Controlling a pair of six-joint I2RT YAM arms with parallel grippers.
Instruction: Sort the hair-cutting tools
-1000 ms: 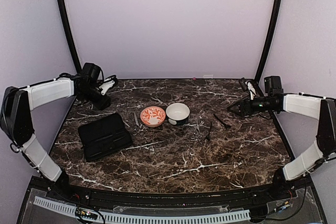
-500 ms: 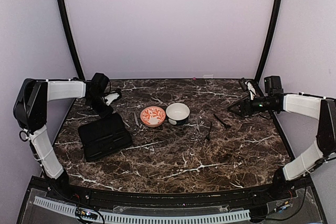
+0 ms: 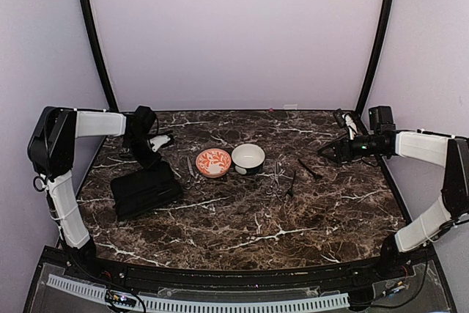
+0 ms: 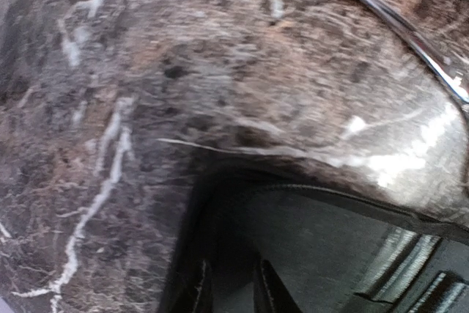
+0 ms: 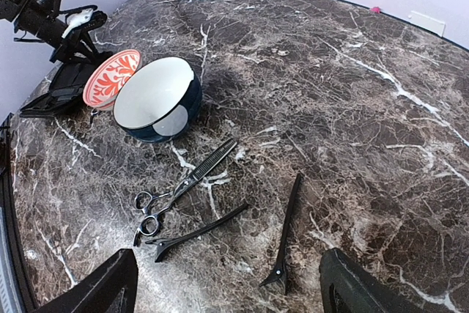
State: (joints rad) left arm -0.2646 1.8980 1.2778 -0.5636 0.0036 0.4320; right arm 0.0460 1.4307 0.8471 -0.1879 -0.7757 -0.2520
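Silvery scissors (image 5: 183,181) lie right of the white bowl, also in the top view (image 3: 276,179). Two slim dark clips (image 5: 198,231) (image 5: 287,232) lie beside them. Another silvery tool (image 3: 190,168) lies left of the orange bowl; its blade shows in the left wrist view (image 4: 410,34). My left gripper (image 3: 152,153) is down at the far edge of the black case (image 3: 145,190); its fingertips (image 4: 267,291) stand close together over the case (image 4: 352,247). My right gripper (image 3: 322,152) hovers open and empty at the right, its fingers (image 5: 366,284) wide apart above the clips.
An orange-patterned bowl (image 3: 213,162) and a white bowl (image 3: 248,157) stand side by side mid-table. The dark marble table (image 3: 242,232) has black frame posts at the back corners. The table's right edge is close to the right arm.
My left gripper has come almost straight down to the case's far edge. The case's outline has shifted slightly. The right arm has not moved.
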